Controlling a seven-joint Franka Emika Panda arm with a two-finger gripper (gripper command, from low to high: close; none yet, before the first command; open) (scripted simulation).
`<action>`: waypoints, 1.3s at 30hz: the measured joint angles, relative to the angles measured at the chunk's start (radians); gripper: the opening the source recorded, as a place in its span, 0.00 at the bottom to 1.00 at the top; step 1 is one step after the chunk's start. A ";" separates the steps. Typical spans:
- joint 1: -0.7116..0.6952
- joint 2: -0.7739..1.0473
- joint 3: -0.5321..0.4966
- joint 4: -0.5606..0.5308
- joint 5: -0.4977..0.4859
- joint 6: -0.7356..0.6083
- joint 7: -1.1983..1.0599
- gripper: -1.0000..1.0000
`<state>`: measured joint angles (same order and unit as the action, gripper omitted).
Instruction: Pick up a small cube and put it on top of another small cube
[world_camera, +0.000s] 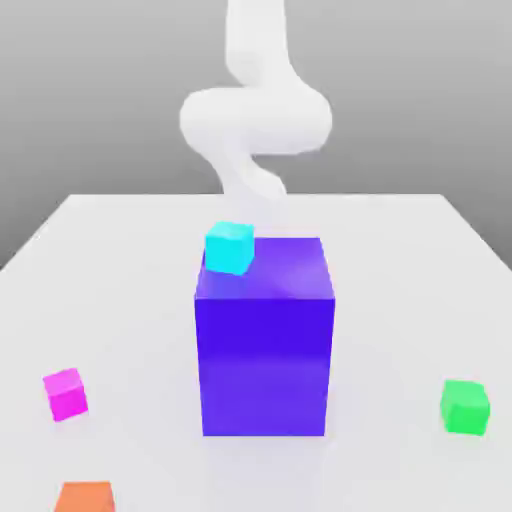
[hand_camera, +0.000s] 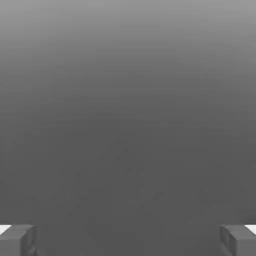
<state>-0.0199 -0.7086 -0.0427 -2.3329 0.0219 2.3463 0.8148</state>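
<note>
The small matte magenta-pink cube (world_camera: 65, 393) sits on the white tabletop (world_camera: 120, 280) at the exterior view's left, near side, untouched and clear of every neighbour. The small matte bright green cube (world_camera: 464, 406), same size, rests on the tabletop well apart at the exterior view's right, about equally near. Nothing is stacked on the green cube, so no part of the task is done as far as the pictures show. Between the two stands the big glossy blue-violet block (world_camera: 264, 340), with a small cyan cube (world_camera: 230, 247) perched on its far-left top corner. A small orange cube (world_camera: 85, 497) lies nearer than the magenta one, at the frame's lower edge. The white robot arm (world_camera: 255, 115) rises at the far side behind the big block, high above the tabletop. In the hand view the claw (hand_camera: 128, 240) has its two grey fingertips (hand_camera: 17, 240) spread wide apart, holding nothing, with plain grey backdrop between them and no cube in line. Judgement: the whole sequence remains, namely travel to the magenta cube, descend, grasp, lift, carry across past the big block, and set down on the green cube. The tall block in the middle looks like the main obstacle on the carry.
</note>
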 joint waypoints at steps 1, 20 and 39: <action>-0.009 0.039 -0.018 -0.014 0.010 0.020 0.006 0.50; -0.236 0.730 -0.283 -0.264 0.158 0.372 0.131 0.50; -0.383 1.026 -0.192 -0.279 0.287 0.568 0.080 0.00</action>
<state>-0.4029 0.3175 -0.2344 -2.6117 0.3088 2.9139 0.8952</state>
